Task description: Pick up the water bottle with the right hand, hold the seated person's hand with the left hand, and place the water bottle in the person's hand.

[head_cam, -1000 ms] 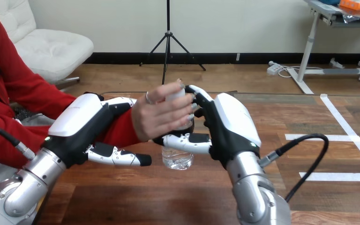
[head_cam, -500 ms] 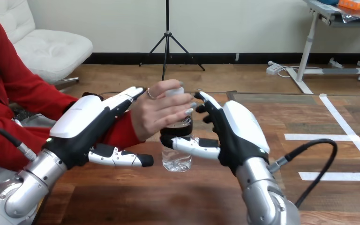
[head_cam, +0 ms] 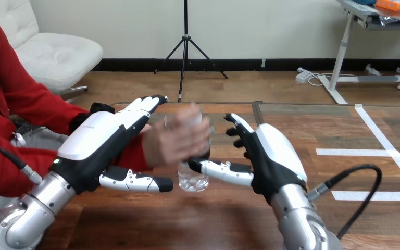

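Observation:
The person's hand [head_cam: 173,141] is wrapped round a clear water bottle [head_cam: 192,181], which hangs a little above the wooden table [head_cam: 198,219]. My right hand [head_cam: 276,156] is open just right of the bottle. Its fingers [head_cam: 238,130] are straight and off the bottle, and its thumb [head_cam: 221,170] points left, with the tip close to the bottle's lower part. My left hand [head_cam: 101,138] is open too and lies along the person's red sleeve [head_cam: 135,153] at the wrist. Its fingers [head_cam: 146,105] stretch straight past the wrist and its thumb [head_cam: 135,181] sits below it.
The person's red-sleeved arm [head_cam: 36,112] comes in from the left. A black cable [head_cam: 359,177] loops beside my right forearm. White tape lines [head_cam: 364,152] mark the table at the right.
My right hand has let go of the bottle and drawn back to the right, leaving it in the person's hand. My left hand's fingers have straightened off the person's wrist.

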`<action>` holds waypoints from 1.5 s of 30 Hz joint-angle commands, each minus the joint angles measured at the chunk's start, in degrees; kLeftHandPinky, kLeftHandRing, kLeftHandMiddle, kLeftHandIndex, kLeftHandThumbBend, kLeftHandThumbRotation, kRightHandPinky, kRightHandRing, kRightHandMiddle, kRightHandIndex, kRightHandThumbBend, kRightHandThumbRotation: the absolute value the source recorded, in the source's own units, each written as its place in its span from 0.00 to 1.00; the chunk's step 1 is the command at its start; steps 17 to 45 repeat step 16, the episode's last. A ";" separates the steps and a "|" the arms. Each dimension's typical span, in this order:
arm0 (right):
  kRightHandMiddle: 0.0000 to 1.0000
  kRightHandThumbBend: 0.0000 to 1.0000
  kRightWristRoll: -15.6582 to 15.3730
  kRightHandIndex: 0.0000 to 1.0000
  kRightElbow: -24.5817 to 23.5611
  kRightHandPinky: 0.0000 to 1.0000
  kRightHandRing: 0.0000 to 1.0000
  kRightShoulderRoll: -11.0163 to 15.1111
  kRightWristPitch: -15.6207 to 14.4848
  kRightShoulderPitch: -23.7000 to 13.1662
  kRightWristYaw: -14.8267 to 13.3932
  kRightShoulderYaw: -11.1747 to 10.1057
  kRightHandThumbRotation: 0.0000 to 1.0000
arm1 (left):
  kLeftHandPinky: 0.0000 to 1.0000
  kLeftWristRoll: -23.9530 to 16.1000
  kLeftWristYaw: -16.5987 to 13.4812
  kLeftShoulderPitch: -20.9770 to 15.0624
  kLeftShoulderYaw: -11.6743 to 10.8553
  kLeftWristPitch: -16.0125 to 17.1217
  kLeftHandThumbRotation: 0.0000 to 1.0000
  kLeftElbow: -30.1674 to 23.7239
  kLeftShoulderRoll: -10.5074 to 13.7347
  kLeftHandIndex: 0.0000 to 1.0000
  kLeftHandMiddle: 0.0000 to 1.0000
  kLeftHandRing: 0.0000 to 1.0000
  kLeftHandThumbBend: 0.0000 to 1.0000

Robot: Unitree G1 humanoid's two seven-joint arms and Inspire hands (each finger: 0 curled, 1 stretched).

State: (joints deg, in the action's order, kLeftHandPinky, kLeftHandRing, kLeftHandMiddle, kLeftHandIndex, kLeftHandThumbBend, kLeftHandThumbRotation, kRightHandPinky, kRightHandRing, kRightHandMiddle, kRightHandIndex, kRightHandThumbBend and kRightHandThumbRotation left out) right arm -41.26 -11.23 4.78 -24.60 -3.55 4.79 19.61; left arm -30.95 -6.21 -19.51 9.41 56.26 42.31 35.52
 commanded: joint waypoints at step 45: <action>0.89 1.00 6.29 0.94 -3.36 0.79 0.88 1.57 9.95 4.69 -5.94 -4.53 0.68 | 1.00 9.67 -0.02 0.27 -1.12 9.75 0.73 4.18 -4.04 1.00 1.00 1.00 1.00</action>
